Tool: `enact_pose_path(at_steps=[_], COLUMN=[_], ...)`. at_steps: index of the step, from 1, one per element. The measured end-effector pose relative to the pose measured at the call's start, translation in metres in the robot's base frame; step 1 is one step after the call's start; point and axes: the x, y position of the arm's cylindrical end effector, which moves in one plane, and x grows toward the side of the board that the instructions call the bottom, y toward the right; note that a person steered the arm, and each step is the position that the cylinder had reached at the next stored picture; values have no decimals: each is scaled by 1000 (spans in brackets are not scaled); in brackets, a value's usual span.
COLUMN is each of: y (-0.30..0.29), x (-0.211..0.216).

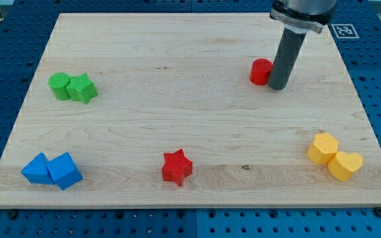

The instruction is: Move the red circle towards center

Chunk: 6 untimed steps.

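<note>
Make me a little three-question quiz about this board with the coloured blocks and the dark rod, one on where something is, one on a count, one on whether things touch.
1. Where is my tip relative to the red circle?
A. At its right in the view
B. At its left
C. Far below it

2. How many red blocks lie on the wooden board?
A. One
B. Two
C. Three

3. How do the two yellow blocks sit?
A. Stacked
B. Far apart
C. Side by side, touching

Answers: 1 A, the rod's end stands just right of the circle. 2 B, the circle and the red star. 3 C, they press together near the view's bottom right.
</note>
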Motion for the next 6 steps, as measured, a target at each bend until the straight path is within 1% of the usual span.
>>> enact_pose_path(at_steps=[1, 2, 4, 5, 6], y=[-1, -15, -87, -120, -154], x=[-32, -61, -64, -53, -23])
